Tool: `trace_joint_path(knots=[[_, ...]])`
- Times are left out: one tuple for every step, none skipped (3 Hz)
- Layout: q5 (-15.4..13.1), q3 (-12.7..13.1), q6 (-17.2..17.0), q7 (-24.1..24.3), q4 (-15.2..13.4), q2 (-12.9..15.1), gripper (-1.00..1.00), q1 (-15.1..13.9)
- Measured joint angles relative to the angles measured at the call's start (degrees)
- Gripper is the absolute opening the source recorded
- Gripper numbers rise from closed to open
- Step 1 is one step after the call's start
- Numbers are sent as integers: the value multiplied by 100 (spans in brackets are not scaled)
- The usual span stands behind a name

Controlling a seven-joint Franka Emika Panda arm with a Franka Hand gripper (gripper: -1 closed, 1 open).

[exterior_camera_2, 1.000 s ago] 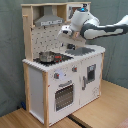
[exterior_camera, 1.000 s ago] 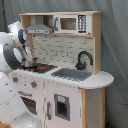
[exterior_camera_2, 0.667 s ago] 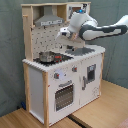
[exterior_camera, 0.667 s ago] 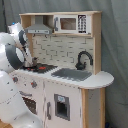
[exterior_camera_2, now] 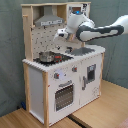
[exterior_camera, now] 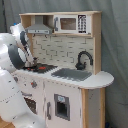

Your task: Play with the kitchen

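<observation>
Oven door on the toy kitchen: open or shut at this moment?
Shut. In the second exterior view the oven door lies flush with the white front of the kitchen, no gap along its edges.

Arm [exterior_camera_2: 100, 31]: glossy white rounded shells, dark grey joint bands; bulbous white segments [exterior_camera: 11, 55] beside the kitchen [exterior_camera: 65, 75].

White arm [exterior_camera_2: 97, 31] over the kitchen [exterior_camera_2: 60, 75] counter.
</observation>
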Motion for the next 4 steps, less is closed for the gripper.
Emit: trace_joint_path(knots=[[0, 387, -5, -72, 193, -21, 100, -426], [0, 789, -13, -111, 403, -53, 100, -858], [0, 1201, -26, -119, 619, -105, 100, -1284], [3, 1614, -38, -118, 849, -185, 100, -1695]])
